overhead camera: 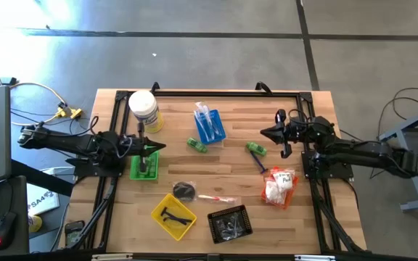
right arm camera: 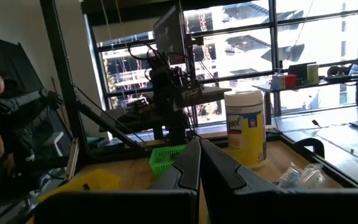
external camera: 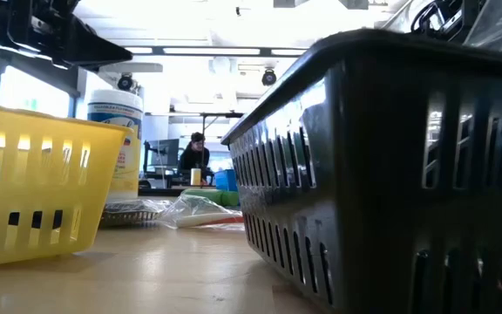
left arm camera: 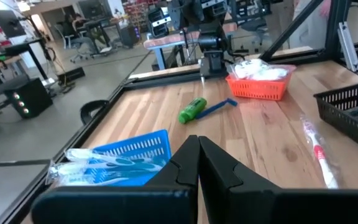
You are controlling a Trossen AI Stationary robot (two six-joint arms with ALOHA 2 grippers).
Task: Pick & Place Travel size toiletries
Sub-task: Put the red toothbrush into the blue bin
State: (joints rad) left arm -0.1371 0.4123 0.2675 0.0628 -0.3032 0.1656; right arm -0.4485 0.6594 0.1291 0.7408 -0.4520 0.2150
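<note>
Black tray (external camera: 382, 166) fills the low view, yellow tray (external camera: 42, 174) beside it, so most of the counter (overhead camera: 223, 170) is blocked from there.

Both arms parked, nothing held. Left gripper (overhead camera: 154, 147) over the green tray (overhead camera: 144, 167), jaws shut tight. Right gripper (overhead camera: 267, 133) at the counter's right side, jaws shut too.

Toiletries scattered:
- green bottle (overhead camera: 197, 144) loose mid-counter, second bottle (overhead camera: 256, 149) nr the right arm w/ a blue-handled item touching it
- wrapped toothbrush (overhead camera: 216, 198) loose between yellow and black trays
- more wrapped brushes in the blue tray (overhead camera: 209, 123)
- white sachets in the orange tray (overhead camera: 279, 187)
- black T-pieces in the yellow tray
- dark coiled bit (overhead camera: 184, 190) just above the yellow tray

Handling, my guess: all light. Bottles stiff, round, likely to roll, so pinch across the body mid-length. Toothbrush wrapper is slick and crinkly, so grab at the handle middle, low to the counter. Sachets are soft and flat, so take an edge.

Hard to read: black tray contents are just a dark tangle. Can't tell what's in the green tray under the left arm. White tub (overhead camera: 144, 110) hides the counter corner behind it.
</note>
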